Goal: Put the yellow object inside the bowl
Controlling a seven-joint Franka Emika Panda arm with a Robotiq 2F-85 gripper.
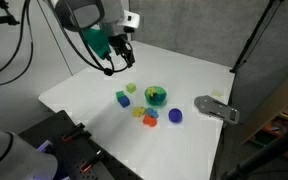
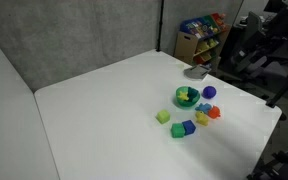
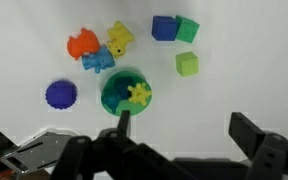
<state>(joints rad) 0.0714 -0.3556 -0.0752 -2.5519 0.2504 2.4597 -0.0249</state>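
Observation:
The green bowl (image 3: 118,97) stands on the white table; it also shows in both exterior views (image 1: 156,96) (image 2: 187,97). A bright yellow toy piece (image 3: 139,94) lies inside the bowl. A second yellow piece (image 3: 120,38) lies on the table near the bowl, next to an orange-red piece (image 3: 81,45) and a light blue piece (image 3: 97,61). My gripper (image 3: 184,130) is open and empty. It hangs above the table, to one side of the bowl, and in an exterior view (image 1: 118,60) it is well above the toys.
A blue ball (image 3: 60,95) lies beside the bowl. A blue cube (image 3: 164,28), a green cube (image 3: 187,30) and a pale yellow-green cube (image 3: 187,65) lie close by. A grey object (image 1: 216,108) sits near the table edge. Toy shelves (image 2: 204,30) stand behind the table.

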